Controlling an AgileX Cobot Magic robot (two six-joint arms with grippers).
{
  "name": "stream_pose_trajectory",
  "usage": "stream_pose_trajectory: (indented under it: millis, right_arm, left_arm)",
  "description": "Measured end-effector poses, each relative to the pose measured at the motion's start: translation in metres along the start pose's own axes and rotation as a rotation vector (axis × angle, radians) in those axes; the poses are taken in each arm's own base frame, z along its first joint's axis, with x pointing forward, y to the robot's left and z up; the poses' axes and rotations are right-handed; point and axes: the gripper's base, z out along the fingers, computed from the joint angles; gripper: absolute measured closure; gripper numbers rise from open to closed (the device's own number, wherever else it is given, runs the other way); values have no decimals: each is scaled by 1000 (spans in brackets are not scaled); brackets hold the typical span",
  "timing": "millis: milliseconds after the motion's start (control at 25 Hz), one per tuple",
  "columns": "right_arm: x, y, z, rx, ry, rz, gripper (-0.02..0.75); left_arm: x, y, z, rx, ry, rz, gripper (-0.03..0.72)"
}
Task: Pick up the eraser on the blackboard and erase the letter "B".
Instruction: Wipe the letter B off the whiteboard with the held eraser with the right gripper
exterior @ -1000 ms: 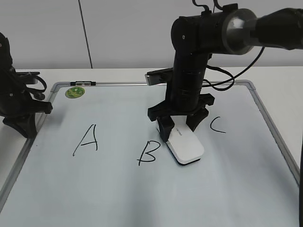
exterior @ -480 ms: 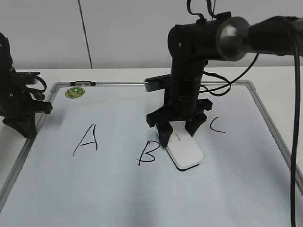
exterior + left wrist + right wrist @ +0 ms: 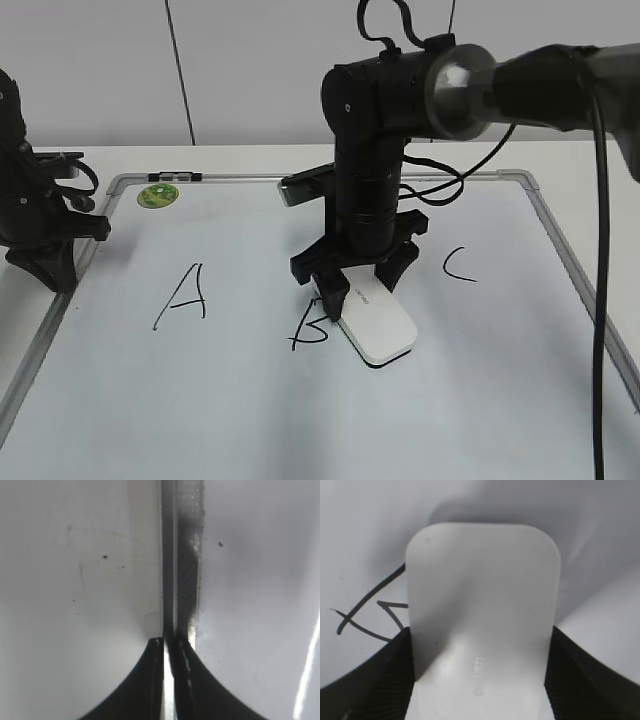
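Observation:
The white eraser [image 3: 377, 326] lies flat on the blackboard [image 3: 250, 400], a white board with a grey frame. My right gripper [image 3: 356, 290] is shut on the eraser's far end, one finger on each side; the right wrist view shows the eraser [image 3: 480, 605] filling the space between the jaws [image 3: 479, 680]. The black letter "B" [image 3: 308, 326] is just left of the eraser, and its right edge is partly covered; some of its strokes show in the right wrist view [image 3: 370, 611]. My left gripper [image 3: 45, 262] rests shut and empty at the board's left edge.
A black "A" [image 3: 182, 297] is left of the "B" and a black "C" [image 3: 458, 264] is right of it. A round green sticker [image 3: 158, 194] sits at the board's far left corner. The board frame [image 3: 182, 555] runs under my left gripper [image 3: 169, 642].
My right gripper has brought the eraser down and a little leftward, to the "B", now overlapping its right edge. The left arm has not moved.

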Motion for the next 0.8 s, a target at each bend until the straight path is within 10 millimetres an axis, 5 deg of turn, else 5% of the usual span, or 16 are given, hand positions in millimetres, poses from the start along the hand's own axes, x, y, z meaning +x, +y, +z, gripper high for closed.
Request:
stream_pose_trajectory:
  millis: [800]
  right_arm:
    - [3, 44, 3, -18, 7, -82, 208]
  left_arm:
    - [0, 0, 0, 10, 0, -9, 666]
